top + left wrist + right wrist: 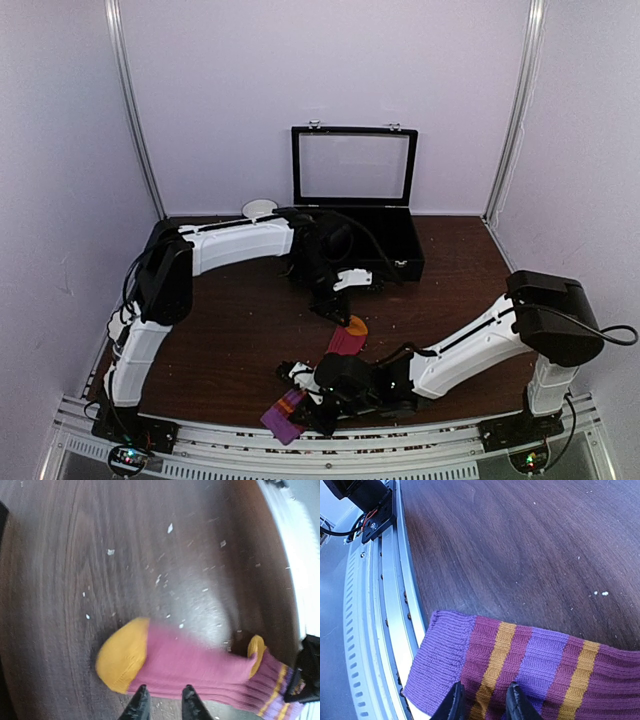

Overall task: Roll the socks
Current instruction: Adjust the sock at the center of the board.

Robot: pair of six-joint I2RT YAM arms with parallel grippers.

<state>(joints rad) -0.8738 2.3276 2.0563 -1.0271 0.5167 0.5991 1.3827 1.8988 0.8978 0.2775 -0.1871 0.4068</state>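
— How is the bench (230, 330) looking?
— It is showing dark brown wood flecked with white specks (170, 528). Pale lilac walls (330, 60) are closing it in on the left, far and right. A black case (395, 250) is standing at the far middle with its lid raised, and a silver rail (390, 630) is running along the near edge.
— And the left claw (165, 705)?
— It is hanging over the middle of the bench, its fingers a narrow gap apart and gripping nothing. The magenta sock (200, 667) is lying flat right at the tips, its orange toe (122, 655) pointing toward the far right.
— The right claw (484, 702)?
— It is sitting at the near edge on the sock's striped cuff (445, 650), which is overlapping the rail. Its fingers are standing slightly apart with flat fabric showing between them. Whether they are pinching it, I cannot tell.
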